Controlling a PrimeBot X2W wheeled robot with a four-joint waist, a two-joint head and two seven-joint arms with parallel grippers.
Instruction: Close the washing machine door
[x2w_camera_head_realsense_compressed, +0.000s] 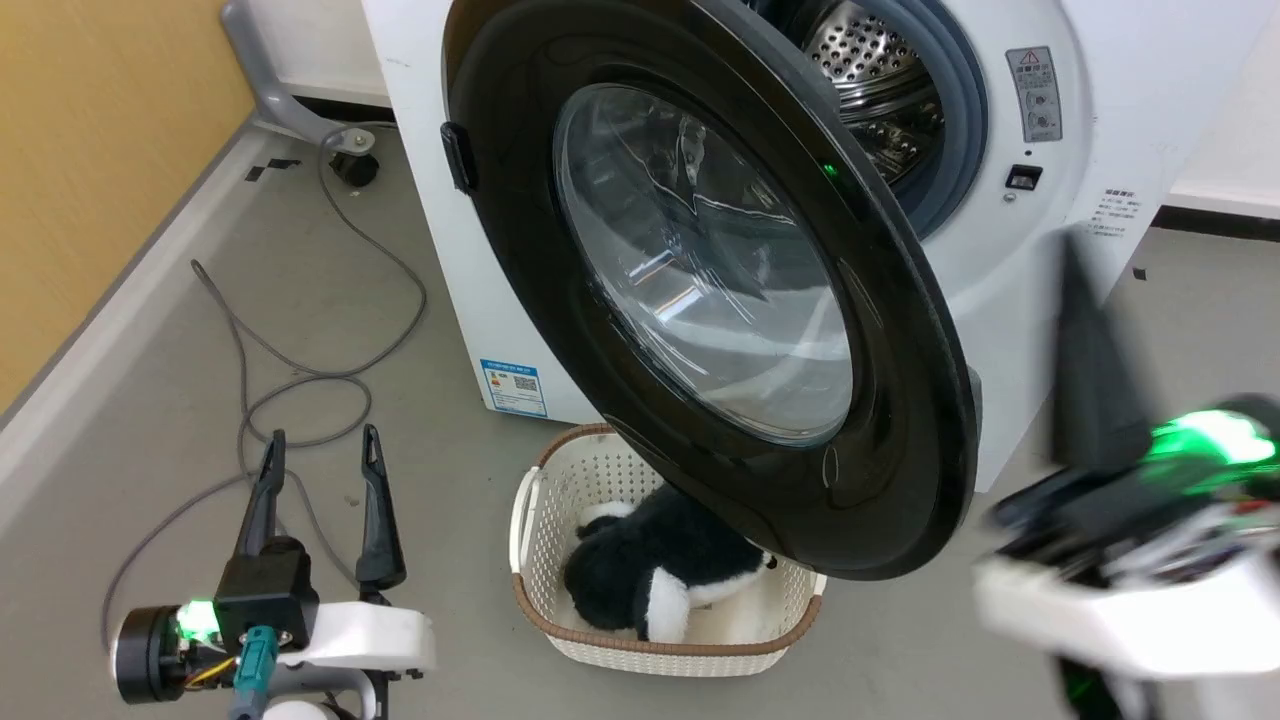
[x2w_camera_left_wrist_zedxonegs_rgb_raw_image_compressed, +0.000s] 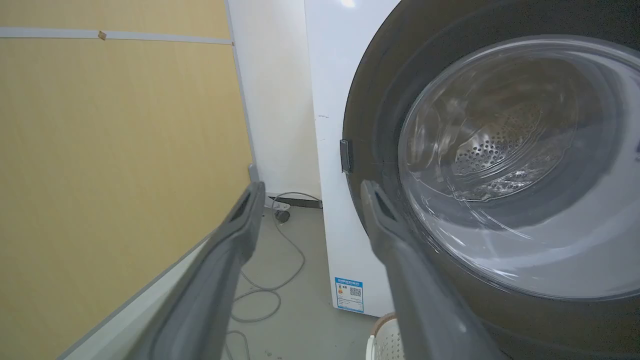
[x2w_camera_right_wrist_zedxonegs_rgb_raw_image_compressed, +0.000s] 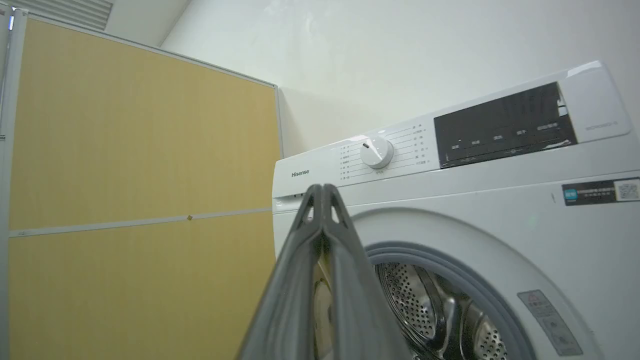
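The washing machine door (x2w_camera_head_realsense_compressed: 900, 330), glossy black with a bulging glass window, stands swung open from the white washing machine (x2w_camera_head_realsense_compressed: 1150, 100), baring the steel drum (x2w_camera_head_realsense_compressed: 880, 80). My right gripper (x2w_camera_head_realsense_compressed: 1072, 255), blurred, rises just right of the door's free edge, apart from it. In the right wrist view this gripper (x2w_camera_right_wrist_zedxonegs_rgb_raw_image_compressed: 322, 189) is shut on nothing, pointing up at the washing machine (x2w_camera_right_wrist_zedxonegs_rgb_raw_image_compressed: 450, 200) front. My left gripper (x2w_camera_head_realsense_compressed: 322, 445) is open low over the floor, left of the door. The left wrist view has its fingers (x2w_camera_left_wrist_zedxonegs_rgb_raw_image_compressed: 314, 187) spread before the door (x2w_camera_left_wrist_zedxonegs_rgb_raw_image_compressed: 370, 100).
A cream perforated basket (x2w_camera_head_realsense_compressed: 530, 520) holding a black-and-white plush toy (x2w_camera_head_realsense_compressed: 650, 570) sits on the floor under the door. Grey cables (x2w_camera_head_realsense_compressed: 300, 380) loop across the floor at left. A yellow wall panel (x2w_camera_head_realsense_compressed: 90, 150) lines the left side.
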